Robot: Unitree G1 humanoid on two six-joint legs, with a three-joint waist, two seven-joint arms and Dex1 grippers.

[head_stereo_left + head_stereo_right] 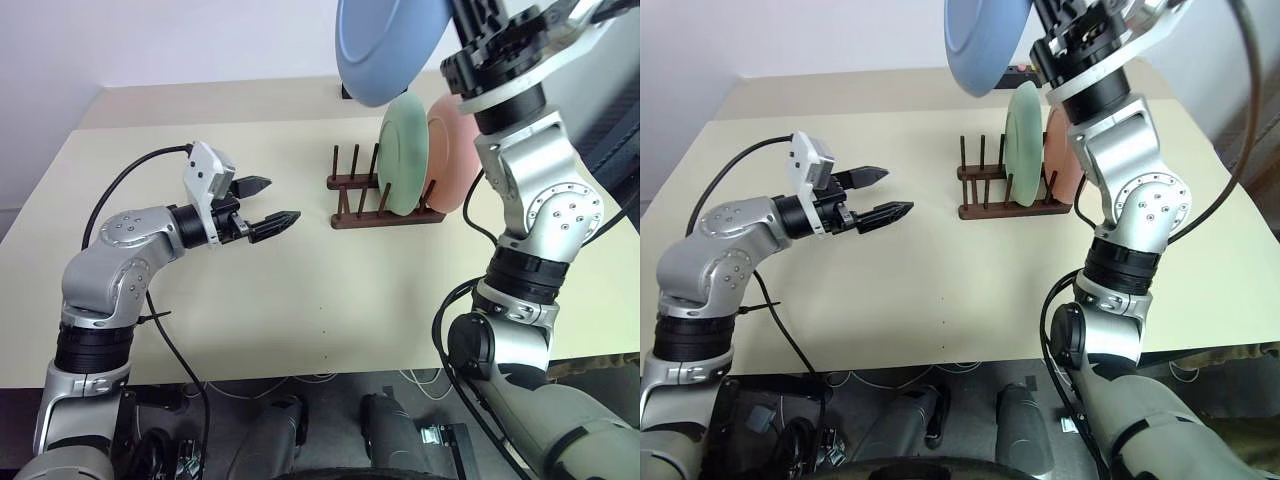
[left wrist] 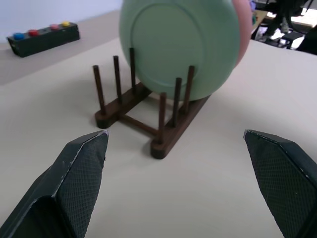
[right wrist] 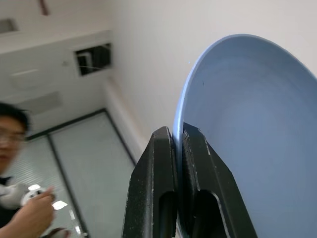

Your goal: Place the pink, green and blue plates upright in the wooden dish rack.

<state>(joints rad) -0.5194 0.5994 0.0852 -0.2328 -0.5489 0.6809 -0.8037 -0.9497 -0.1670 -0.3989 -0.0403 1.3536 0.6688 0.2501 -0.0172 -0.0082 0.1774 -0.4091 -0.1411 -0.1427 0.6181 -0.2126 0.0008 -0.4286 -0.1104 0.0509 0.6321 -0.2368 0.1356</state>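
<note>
**Q:** Which step is in hand?

**A:** The last plate, by my reading. The green plate [image 1: 404, 152] and pink plate [image 1: 452, 152] already stand upright in the rack [image 1: 385, 212], side by side at its right end, pink outermost. My right gripper [image 3: 177, 148] is pinched tight on the rim of the blue plate [image 1: 388, 45], held high in the air above and a little left of the rack. So: carry phase, blue not yet lowered.

**Q:** And your left side?

**A:** Left gripper [image 1: 262, 205] has its jaws spread wide, holding nothing, level over the table [image 1: 300, 300], well left of the rack and pointing toward it. In its wrist view the empty pegs are on the near side of the green plate.

**Q:** What does the next move call for?

**A:** Turn the blue plate on edge, parallel to the green one, and bring it down into a free slot to the left of green. The edge must go between two peg pairs, not onto a peg top.

**Q:** Risk?

**A:** Clipping the green plate on the descent. I judge a slot one gap away to be safer.
</note>
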